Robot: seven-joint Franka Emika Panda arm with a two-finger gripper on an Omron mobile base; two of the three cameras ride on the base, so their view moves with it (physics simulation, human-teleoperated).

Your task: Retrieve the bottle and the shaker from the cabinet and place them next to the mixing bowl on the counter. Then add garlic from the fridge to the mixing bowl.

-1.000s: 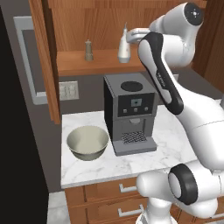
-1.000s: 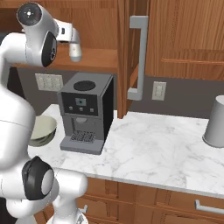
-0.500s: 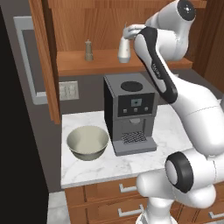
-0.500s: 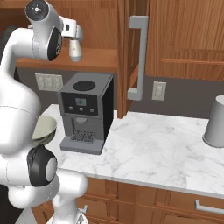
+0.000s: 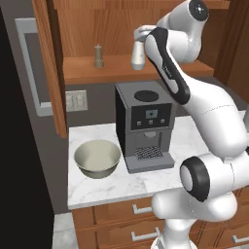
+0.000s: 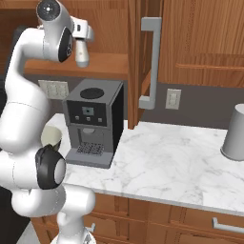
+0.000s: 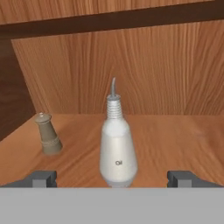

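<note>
The bottle point(image 7: 117, 148) is white with a small dark "Oil" mark on its belly and a pale grey ribbed neck. Beside it the shaker point(image 7: 48, 134) is a dull brown-tan. The cabinet point(image 7: 144, 70) is reddish-brown wood with flowing grain. Below, the counter point(image 6: 181, 164) is white marble veined with grey, over brown drawers with silver handles. The mixing bowl point(image 5: 97, 158) is grey-beige outside, paler inside. The coffee machine point(image 5: 143, 125) is dark grey and black.
</note>
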